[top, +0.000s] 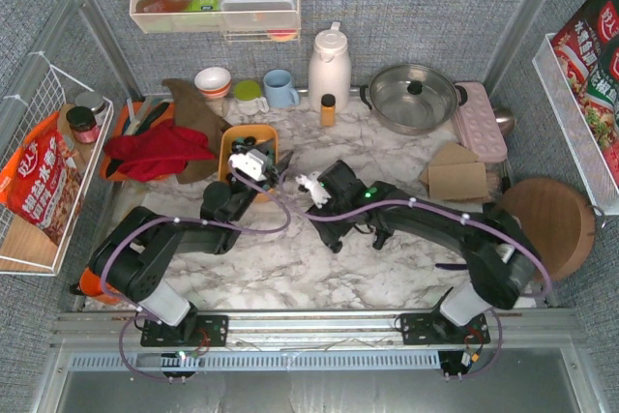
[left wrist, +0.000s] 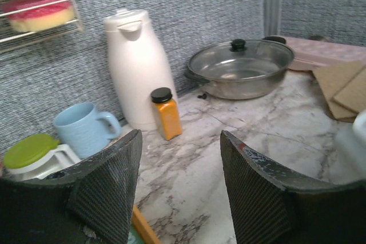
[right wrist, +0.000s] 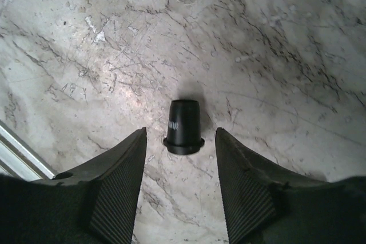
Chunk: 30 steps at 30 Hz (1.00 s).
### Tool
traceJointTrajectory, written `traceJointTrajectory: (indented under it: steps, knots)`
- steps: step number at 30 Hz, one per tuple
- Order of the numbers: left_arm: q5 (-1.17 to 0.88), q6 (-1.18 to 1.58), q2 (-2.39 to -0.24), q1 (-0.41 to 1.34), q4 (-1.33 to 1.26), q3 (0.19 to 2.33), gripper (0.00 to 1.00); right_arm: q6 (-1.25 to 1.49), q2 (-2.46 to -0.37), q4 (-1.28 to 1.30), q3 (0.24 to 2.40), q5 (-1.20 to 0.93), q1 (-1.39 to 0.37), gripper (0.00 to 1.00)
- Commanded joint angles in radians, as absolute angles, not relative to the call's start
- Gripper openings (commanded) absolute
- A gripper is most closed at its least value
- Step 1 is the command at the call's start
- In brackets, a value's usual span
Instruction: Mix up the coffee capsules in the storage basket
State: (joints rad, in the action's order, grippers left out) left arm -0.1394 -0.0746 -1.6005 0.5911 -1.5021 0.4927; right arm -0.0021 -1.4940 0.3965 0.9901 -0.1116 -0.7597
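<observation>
One black capsule (right wrist: pixel 183 127) lies loose, 4 o'clock of storage basket (top: pixel 230 154) | right gripper (top: pixel 309 185) open above it | left gripper (left wrist: pixel 180 152) wide, empty | basket contents mostly hidden; I judge mixing unfinished

We see a small, shallow orange-yellow plastic rectangular basket (top: pixel 227 154) with rounded corners lying flat on the marble surface (top: pixel 290 268), left of centre. Its inside is largely covered from above, and the dark shapes at its far end are too small for us to name. One black tapered cup-shaped coffee capsule (right wrist: pixel 183 127) sits alone on the bare surface, outside the basket, wide rim nearest the right wrist camera.
</observation>
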Motion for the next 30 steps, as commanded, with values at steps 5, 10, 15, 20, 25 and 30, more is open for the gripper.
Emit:
traceJointTrajectory:
  steps: [5, 10, 15, 20, 25, 30]
  knots:
    - [0.054, -0.127, -1.563, 0.589, -1.533, 0.485, 0.66, -0.063, -1.723, 0.514, 1.120, -0.044, -0.815, 0.52]
    - [0.063, -0.132, -1.559, 0.589, -1.532, 0.485, 0.66, -0.067, -1.798, 0.558, 1.156, 0.028, -0.838, 0.52]
    - [0.063, -0.131, -1.559, 0.590, -1.531, 0.485, 0.66, -0.072, -1.812, 0.577, 1.164, 0.070, -0.847, 0.52]
    - [0.062, -0.124, -1.563, 0.589, -1.532, 0.485, 0.66, -0.089, -1.809, 0.594, 1.158, 0.084, -0.848, 0.52]
    - [0.058, -0.123, -1.562, 0.589, -1.531, 0.485, 0.66, -0.093, -1.809, 0.585, 1.146, 0.075, -0.848, 0.43]
    - [0.027, -0.137, -1.561, 0.590, -1.528, 0.485, 0.66, -0.066, -1.767, 0.562, 1.143, 0.062, -0.844, 0.11]
